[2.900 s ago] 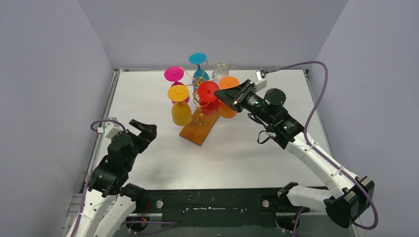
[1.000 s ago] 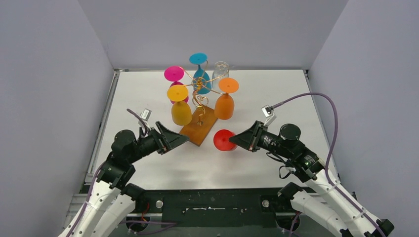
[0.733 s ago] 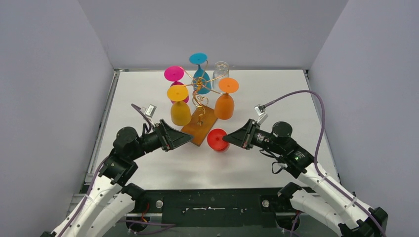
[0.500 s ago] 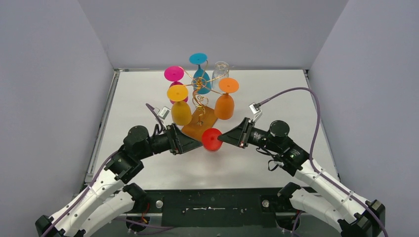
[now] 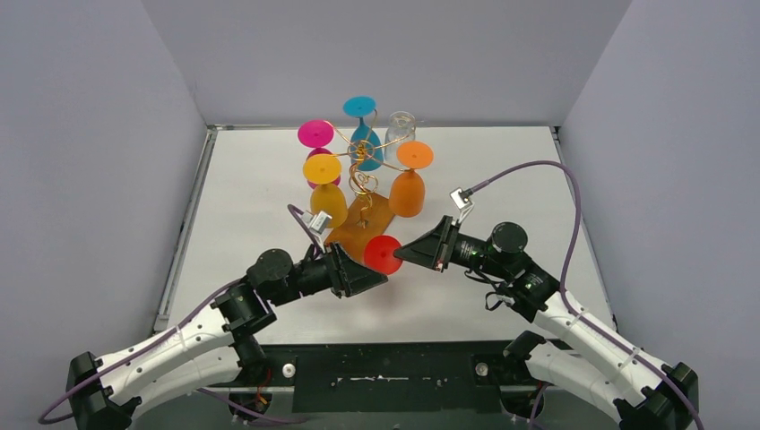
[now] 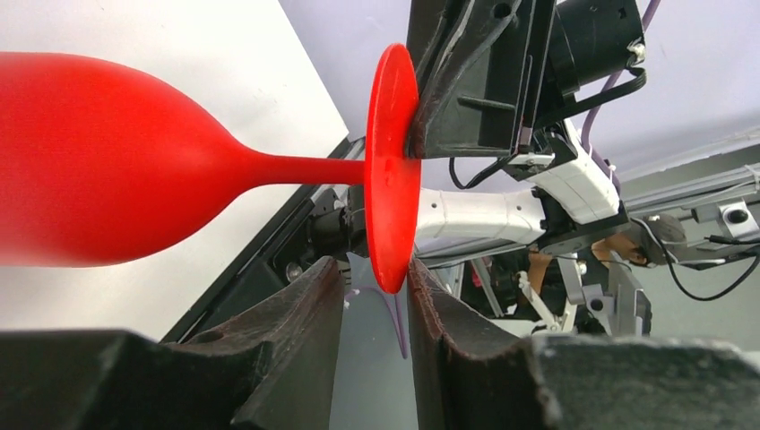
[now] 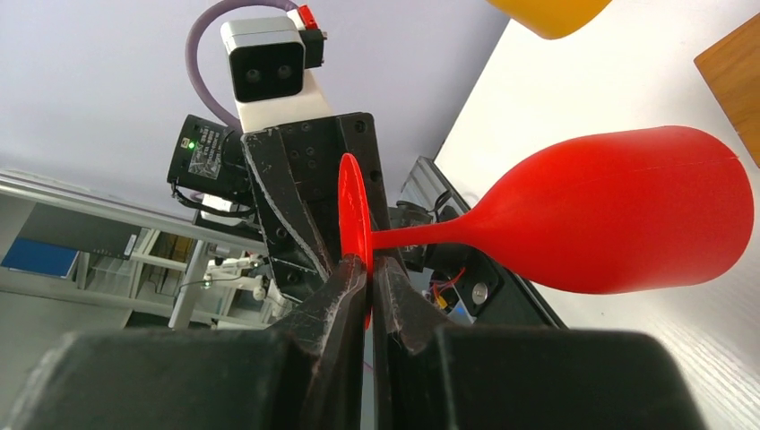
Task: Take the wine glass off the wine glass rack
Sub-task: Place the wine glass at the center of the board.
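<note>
One red glass (image 6: 134, 170) hangs upside down, off the rack (image 5: 360, 170), just beside its base's (image 5: 354, 237) near edge above the table (image 5: 502, 179), foot rim (image 6: 392, 170) clenched in the right pincer (image 7: 363, 273) while the left pincer (image 6: 376, 282) straddles that rim, released.

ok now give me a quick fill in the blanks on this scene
The wine glass taken off the wine glass rack is ___. Its foot is pinched in the right tool, with the left tool straddling its rim, so ___ tools are at it. Coloured glasses hanging on that rack: ___.
Missing words: red; two; four
</note>
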Motion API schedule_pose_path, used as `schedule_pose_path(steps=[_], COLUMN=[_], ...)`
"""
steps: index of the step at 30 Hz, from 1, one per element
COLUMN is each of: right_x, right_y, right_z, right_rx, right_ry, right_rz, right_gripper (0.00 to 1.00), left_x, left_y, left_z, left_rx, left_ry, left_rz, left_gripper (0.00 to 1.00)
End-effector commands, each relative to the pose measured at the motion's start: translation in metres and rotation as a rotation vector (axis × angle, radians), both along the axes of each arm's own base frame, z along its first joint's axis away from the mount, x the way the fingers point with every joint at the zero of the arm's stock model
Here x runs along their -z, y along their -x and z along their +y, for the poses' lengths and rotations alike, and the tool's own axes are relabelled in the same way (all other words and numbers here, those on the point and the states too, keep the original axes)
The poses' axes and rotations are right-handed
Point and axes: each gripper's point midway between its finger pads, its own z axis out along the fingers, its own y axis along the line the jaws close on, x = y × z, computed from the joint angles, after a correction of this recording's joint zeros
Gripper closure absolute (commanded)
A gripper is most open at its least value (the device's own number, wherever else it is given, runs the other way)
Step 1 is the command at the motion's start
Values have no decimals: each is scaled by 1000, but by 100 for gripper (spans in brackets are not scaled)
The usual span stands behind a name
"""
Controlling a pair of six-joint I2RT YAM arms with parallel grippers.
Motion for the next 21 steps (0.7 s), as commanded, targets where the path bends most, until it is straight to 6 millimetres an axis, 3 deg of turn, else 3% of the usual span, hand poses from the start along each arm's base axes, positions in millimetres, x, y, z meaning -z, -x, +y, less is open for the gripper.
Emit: schedule_pose_path(steps=[1,9,19,21], right_x=[-14,-14,-11,-10], right_y=[12,18,14,14], right_z=[2,3,5,6], right_rx=[-62,-93,-93,-96], right_ry=[-43,-54,-45,-41], right_rz=[-69,-96,-102,-104], right_gripper=[100,100,99,89], left_x=[-31,-36,-31,-33], left_y=[-17,-20,-13,-12], left_z=[11,13,2,2], left_rx=[-126,-147,-72,-66], left_ry=[104,120,88,81], left_rz=[-58,-63,-75,-87], left_gripper=[71,72,100,100])
